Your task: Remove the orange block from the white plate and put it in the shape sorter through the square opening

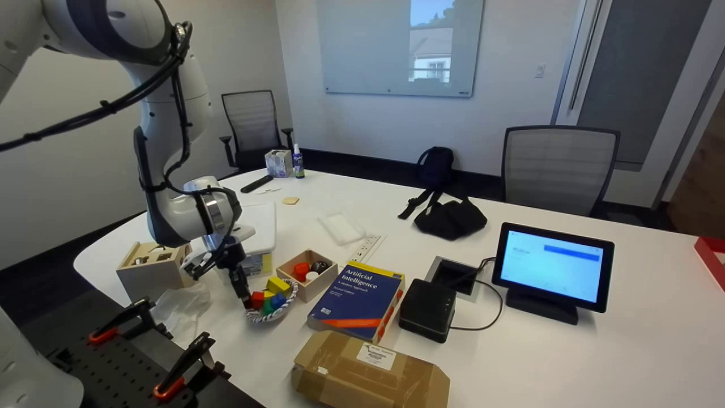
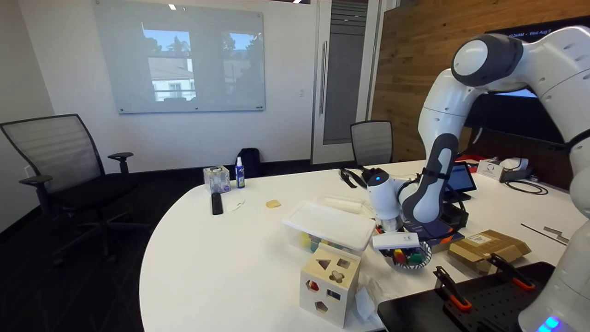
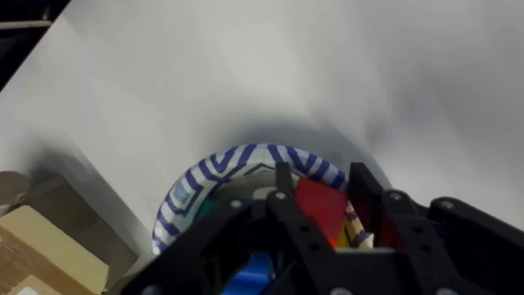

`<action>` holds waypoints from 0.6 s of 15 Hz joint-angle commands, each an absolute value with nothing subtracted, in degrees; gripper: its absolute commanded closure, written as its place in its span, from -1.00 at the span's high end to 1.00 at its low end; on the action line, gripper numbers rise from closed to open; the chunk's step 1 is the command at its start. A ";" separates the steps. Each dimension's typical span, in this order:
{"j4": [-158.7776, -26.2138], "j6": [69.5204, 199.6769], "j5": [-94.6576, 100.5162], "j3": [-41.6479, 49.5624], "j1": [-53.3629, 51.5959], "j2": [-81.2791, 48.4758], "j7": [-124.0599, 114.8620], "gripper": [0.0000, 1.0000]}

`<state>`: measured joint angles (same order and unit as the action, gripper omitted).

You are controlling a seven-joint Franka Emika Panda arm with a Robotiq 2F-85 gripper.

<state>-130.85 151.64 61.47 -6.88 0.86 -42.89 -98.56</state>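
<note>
"Red block (image 3: 321, 200), right of bottom ctr in the wrist view, is btwn the tips of the gripper (image 3: 322, 174). Clamped, d'you reckon?"

"Doubt it. Tips are apart, & a bit of the white plate (image 3: 260, 155) shows btwn the block & the tip nearer frame right. No hold yet AFAICT."

"And the orange block (image 3: 332, 242)?"

"Just a bright orange sliver at the red one's lower edge, wrist view. Could be it, could be a lit face of the red one; can't tell. Either way it's in the plate, w/ yellow block (image 1: 277, 285), green block (image 1: 267, 309) & blue block (image 1: 277, 300) close by, lower left of ctr in an exterior view."

"So step in hand = the pick?"

"Yep, IMO, & early on. Next: check it's the right colour, line tips up w/ two flat sides, close, then lift straight up, prob slowly, so the neighbours don't get dragged over the rim."

"Then across to the shape sorter (image 2: 321, 295), lower ctr in an exterior view."

"Right. Square-looking opening (image 2: 343, 263) is on its top face, toward the upper right from that angle. Block'll prob need a wrist turn to match the edges, held level, before letting go. Tilted, it'd likely catch on the wood."
</note>
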 commanded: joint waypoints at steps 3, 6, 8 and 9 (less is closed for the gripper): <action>-131.03 151.51 57.34 -0.62 -6.87 -42.45 -99.17 -0.82; -131.10 151.42 56.03 1.34 -9.50 -42.27 -98.88 -0.82; -131.54 151.64 55.80 2.29 -10.84 -41.47 -98.97 -0.82; -132.26 152.08 55.95 2.53 -11.24 -40.38 -99.04 -0.82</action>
<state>-130.85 151.66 56.78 0.86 -8.79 -42.85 -98.55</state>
